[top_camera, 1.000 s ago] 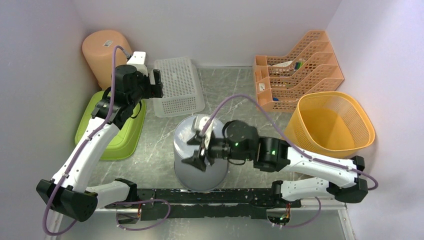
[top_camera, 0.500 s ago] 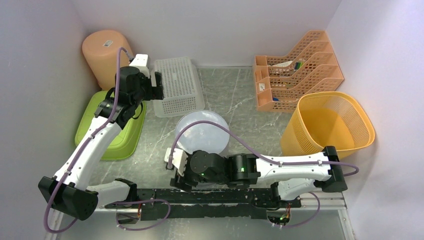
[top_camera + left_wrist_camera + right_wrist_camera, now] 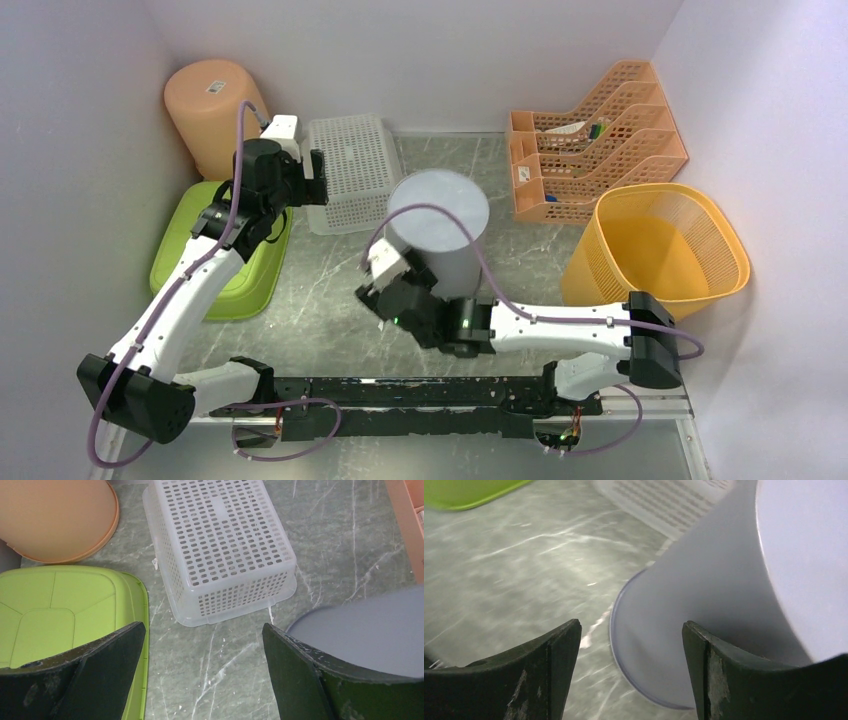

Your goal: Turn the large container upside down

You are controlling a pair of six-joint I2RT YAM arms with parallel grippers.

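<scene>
Inventory holds one each: grey round plastic tub (image 3: pixel 437 215), white perforated plastic basket (image 3: pixel 356 170), lime-green plastic bin (image 3: pixel 225 280), peach plastic bucket (image 3: pixel 205 105), orange mesh basket (image 3: pixel 600 275), orange slotted rack (image 3: pixel 655 150) (six total).

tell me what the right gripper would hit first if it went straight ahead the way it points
Most likely the grey container: its lower side wall, rim down on the table, lies straight ahead of the right gripper, jaws open. Depth is unclear.
</scene>
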